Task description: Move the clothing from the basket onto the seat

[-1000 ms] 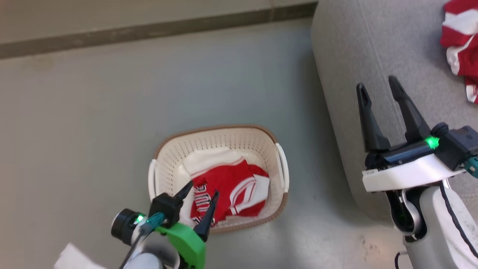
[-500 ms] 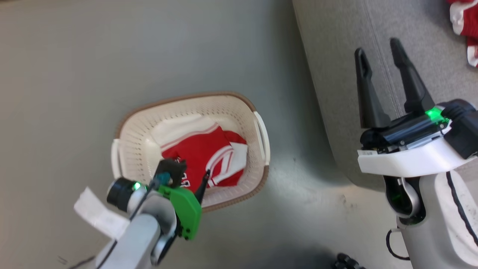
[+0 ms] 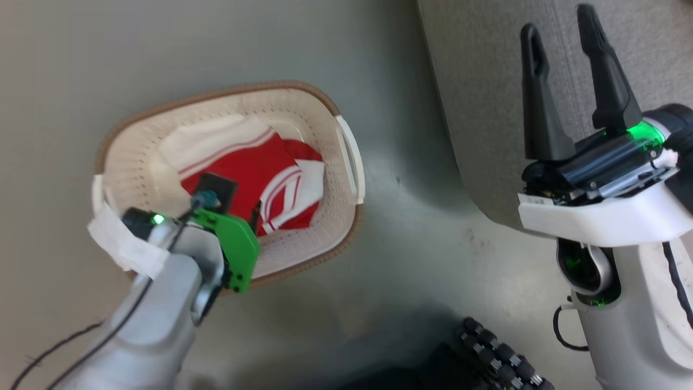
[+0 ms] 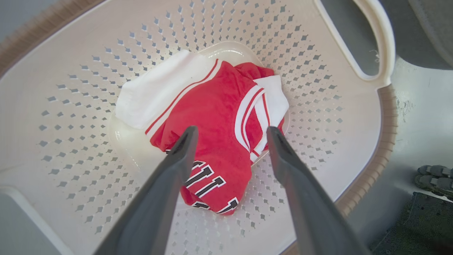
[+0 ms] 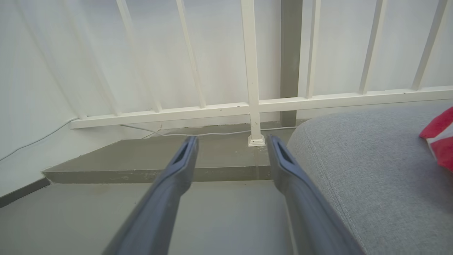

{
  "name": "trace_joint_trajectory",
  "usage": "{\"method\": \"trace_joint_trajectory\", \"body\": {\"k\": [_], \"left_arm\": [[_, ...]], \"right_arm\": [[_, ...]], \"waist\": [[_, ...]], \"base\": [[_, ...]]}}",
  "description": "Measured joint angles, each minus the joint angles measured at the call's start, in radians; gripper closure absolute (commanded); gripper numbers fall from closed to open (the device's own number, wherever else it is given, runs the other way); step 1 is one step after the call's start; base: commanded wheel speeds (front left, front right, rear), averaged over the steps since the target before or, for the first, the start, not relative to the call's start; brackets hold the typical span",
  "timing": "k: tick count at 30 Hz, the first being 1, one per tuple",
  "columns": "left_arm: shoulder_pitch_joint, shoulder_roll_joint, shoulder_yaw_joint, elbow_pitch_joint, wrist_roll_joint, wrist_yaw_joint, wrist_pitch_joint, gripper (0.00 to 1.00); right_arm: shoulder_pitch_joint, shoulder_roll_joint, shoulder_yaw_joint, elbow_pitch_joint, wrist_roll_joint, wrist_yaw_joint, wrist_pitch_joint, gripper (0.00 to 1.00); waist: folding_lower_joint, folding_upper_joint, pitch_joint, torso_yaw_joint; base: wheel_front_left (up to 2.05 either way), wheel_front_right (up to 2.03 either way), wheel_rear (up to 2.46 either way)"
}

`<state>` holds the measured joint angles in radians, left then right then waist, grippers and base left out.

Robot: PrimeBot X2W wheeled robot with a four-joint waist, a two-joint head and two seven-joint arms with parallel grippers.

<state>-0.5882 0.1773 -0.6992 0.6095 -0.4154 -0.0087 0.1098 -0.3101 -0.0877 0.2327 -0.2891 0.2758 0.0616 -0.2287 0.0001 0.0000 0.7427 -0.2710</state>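
Left gripper, fingers spread, points into the basket, tips over the red clothing on its floor (contact unclear). Right gripper, also spread and empty, hovers at 2 o'clock in head view over the seat. The basket lies at the seat's 9 o'clock.

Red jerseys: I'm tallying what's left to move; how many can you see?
2. One jersey lies in the basket, under the open left gripper. The second jersey shows partly on the seat, cut off by the right wrist view's edge. More could hide under the first.

The open-topped basket gives free way down to the clothing; perforated walls hem it round.
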Motion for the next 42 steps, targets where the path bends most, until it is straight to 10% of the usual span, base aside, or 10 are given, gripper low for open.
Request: {"method": "trace_joint_trajectory", "body": {"k": [35, 36, 37, 42], "left_arm": [[-0.188, 0.057, 0.027, 0.342, 0.021, 0.024, 0.08, 0.0], [-0.191, 0.055, 0.028, 0.351, 0.021, 0.024, 0.084, 0.23], [-0.192, 0.055, 0.028, 0.355, 0.021, 0.024, 0.084, 1.0], [-0.204, 0.043, 0.027, 0.379, 0.021, 0.024, 0.084, 1.0]], "right_arm": [[-0.056, 0.032, 0.038, 0.039, 0.033, 0.001, -0.026, 0.0], [-0.058, 0.032, 0.038, 0.039, 0.033, 0.001, -0.026, 0.0], [-0.06, 0.032, 0.038, 0.038, 0.033, 0.001, -0.026, 0.0], [-0.077, 0.033, 0.037, 0.035, 0.033, 0.008, -0.026, 0.0]], "waist": [[0.0, 0.0, 0.244, -0.125], [-0.0001, 0.0, 0.244, -0.125], [0.0, 0.0, 0.245, -0.125], [-0.0001, 0.0, 0.246, -0.125]], "base": [[0.0, 0.0, 0.0], [0.0, 0.0, 0.0], [0.0, 0.0, 0.0], [0.0, 0.0, 0.0]]}}
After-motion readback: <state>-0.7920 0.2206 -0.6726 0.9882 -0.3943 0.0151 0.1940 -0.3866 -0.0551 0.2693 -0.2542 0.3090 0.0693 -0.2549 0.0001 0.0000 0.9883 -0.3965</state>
